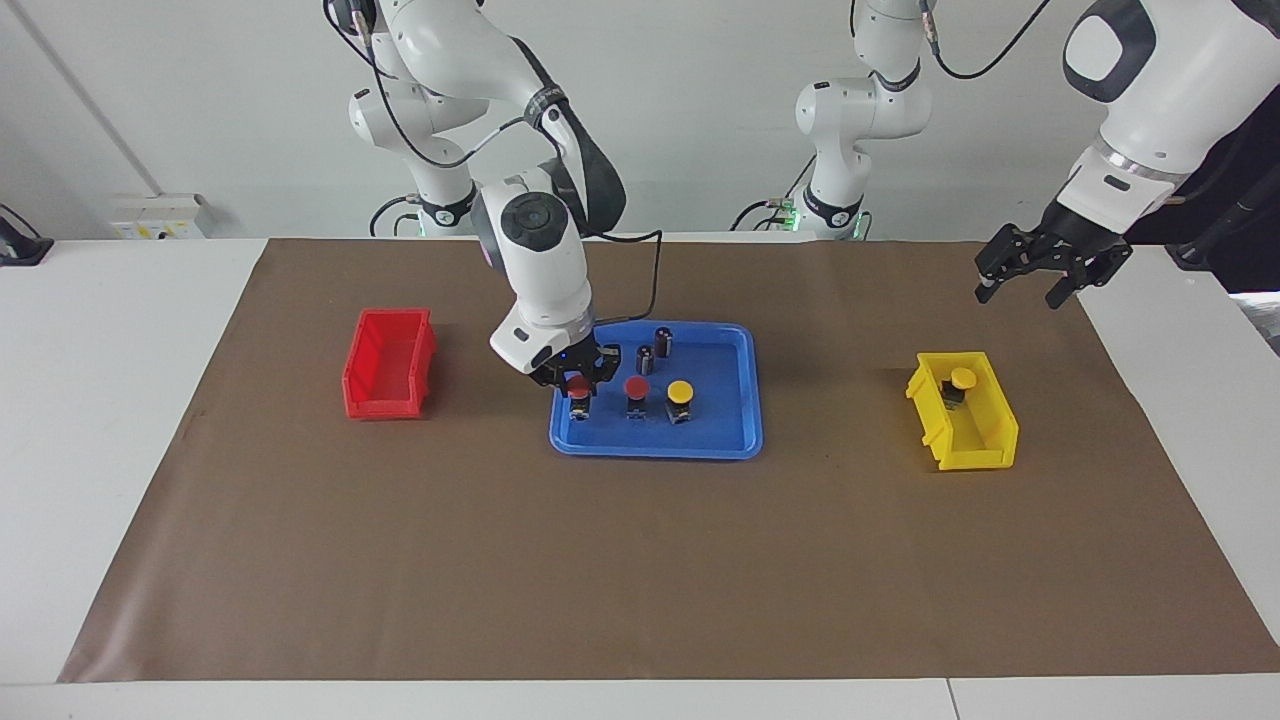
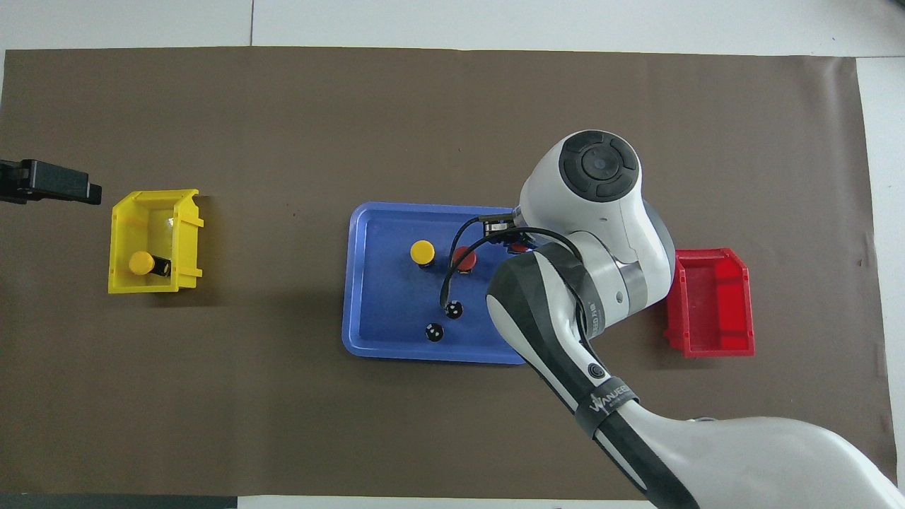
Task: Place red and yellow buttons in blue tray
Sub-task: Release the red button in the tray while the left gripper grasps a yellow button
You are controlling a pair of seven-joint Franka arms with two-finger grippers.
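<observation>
My right gripper (image 1: 578,383) is shut on a red button (image 1: 578,386) and holds it in the air above the blue tray (image 1: 720,440), at the tray's edge toward the right arm's end; the arm hides most of it in the overhead view (image 2: 520,247). A second red button (image 1: 636,388) and a yellow button (image 1: 680,392) stand in the tray (image 2: 382,325). Another yellow button (image 1: 962,378) lies in the yellow bin (image 1: 985,440). My left gripper (image 1: 1035,290) is open and empty, in the air over the mat past the yellow bin (image 2: 152,212), toward the left arm's end.
Two dark grey capless cylinders (image 1: 645,358) (image 1: 663,340) stand in the tray, nearer to the robots than the buttons. An empty red bin (image 1: 388,365) sits toward the right arm's end. A brown mat (image 1: 640,560) covers the table.
</observation>
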